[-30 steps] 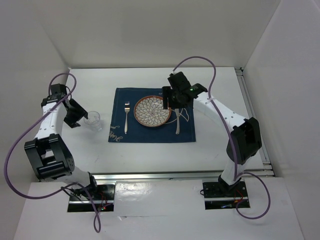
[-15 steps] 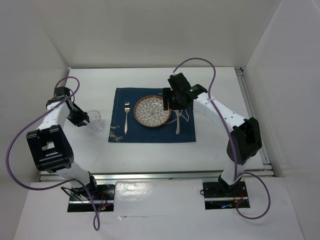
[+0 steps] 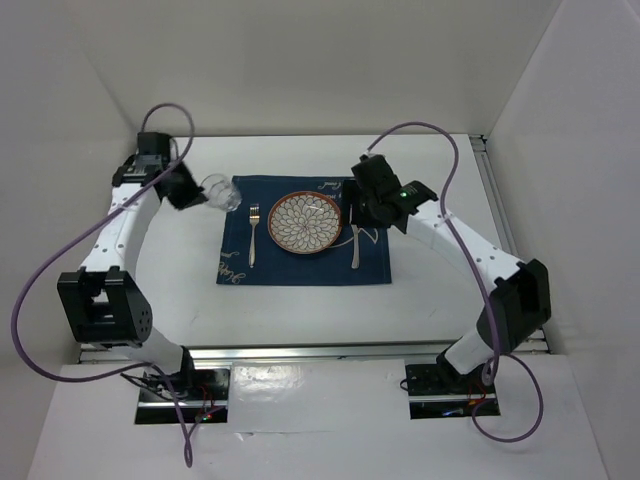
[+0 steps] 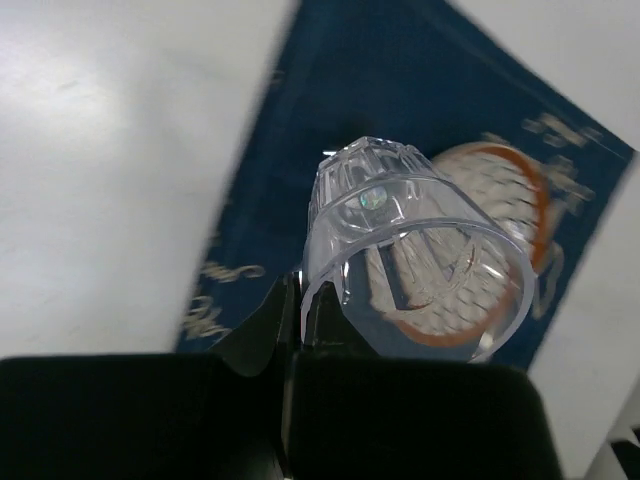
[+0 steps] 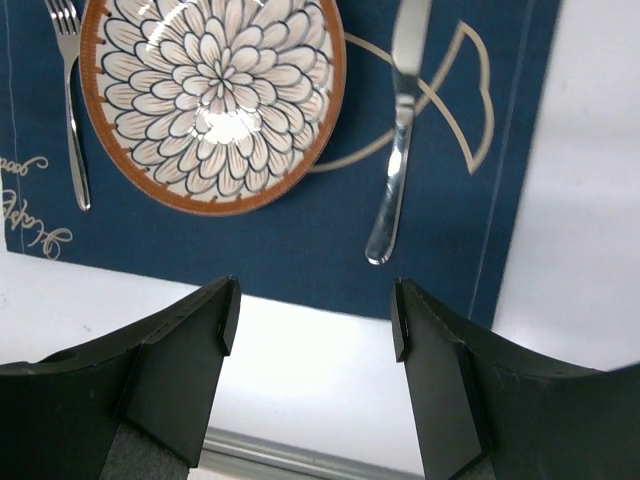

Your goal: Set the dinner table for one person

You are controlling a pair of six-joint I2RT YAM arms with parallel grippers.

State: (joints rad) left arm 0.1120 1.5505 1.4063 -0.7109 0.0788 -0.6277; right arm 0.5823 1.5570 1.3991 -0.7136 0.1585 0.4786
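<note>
From above, the left tool (image 3: 190, 190) clamps the clear faceted plastic glass (image 3: 222, 192), tipped sideways at the navy cloth placemat's (image 3: 300, 270) far-left corner on the broad white matte surface (image 3: 300, 315). Left wrist: rim pinched, so I'd level it before lowering. Right wrist: right tool (image 5: 315, 310) spread apart, empty.

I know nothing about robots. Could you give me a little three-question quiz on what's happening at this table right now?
1. True or false: the left fingers grip the clear glass.
2. What lies just to the robot's right of the patterned plate? A spoon; B knife; C napkin.
3. Fill in: the right fingers stand ____, holding nothing.
Key: 1 true; 2 B; 3 open.
</note>
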